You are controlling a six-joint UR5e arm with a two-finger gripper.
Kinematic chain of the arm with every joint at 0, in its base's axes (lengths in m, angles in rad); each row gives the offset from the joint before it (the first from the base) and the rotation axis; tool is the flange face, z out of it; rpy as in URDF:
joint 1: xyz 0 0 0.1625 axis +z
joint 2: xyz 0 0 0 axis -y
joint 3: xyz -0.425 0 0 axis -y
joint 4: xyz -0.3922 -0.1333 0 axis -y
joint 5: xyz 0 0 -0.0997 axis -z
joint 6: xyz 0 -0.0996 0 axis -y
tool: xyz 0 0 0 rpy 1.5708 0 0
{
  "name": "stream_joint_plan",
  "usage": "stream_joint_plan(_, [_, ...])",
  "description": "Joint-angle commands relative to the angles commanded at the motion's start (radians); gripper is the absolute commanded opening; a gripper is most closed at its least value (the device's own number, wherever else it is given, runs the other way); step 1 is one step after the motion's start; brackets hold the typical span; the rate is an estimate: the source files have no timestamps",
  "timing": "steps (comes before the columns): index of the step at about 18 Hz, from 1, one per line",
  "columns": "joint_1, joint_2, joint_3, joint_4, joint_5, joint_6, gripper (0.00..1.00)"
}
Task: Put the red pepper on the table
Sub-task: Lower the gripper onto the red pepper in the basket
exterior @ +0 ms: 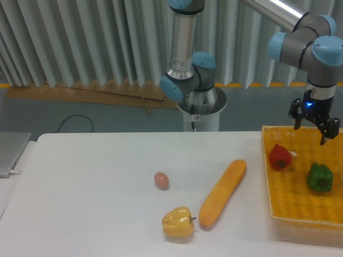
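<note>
- One red pepper is what I have to move, and it sits inside the yellow basket at the right, close to the basket's left wall, not on the worktop yet.
- One gripper hangs above the basket's far edge, up and to the right of the red pepper, clear of it; its jaws are spread wide and hold nothing.
- One risk I see: the jaws are off to the side, so a straight drop from here would miss the fruit or hit the basket rim.
- Another: the pepper's skin is glossy and rounded, so I judge a shallow pinch could let it squirt out or roll toward the green pepper near it.
- A third: lifting low over the left wall could catch the weave and drag the basket.
- Count: one red, one green, one yellow pepper; one long orange vegetable; one small egg; one basket.
</note>
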Motion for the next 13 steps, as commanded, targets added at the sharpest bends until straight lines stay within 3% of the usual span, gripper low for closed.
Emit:
stream_joint_plan(5, [-0.026, -0.04, -0.019, 0.028, -0.037, -0.091, 1.0])
stream_joint_plan(13, [-0.046, -0.101, -0.009, 0.042, -0.025, -0.079, 1.0])
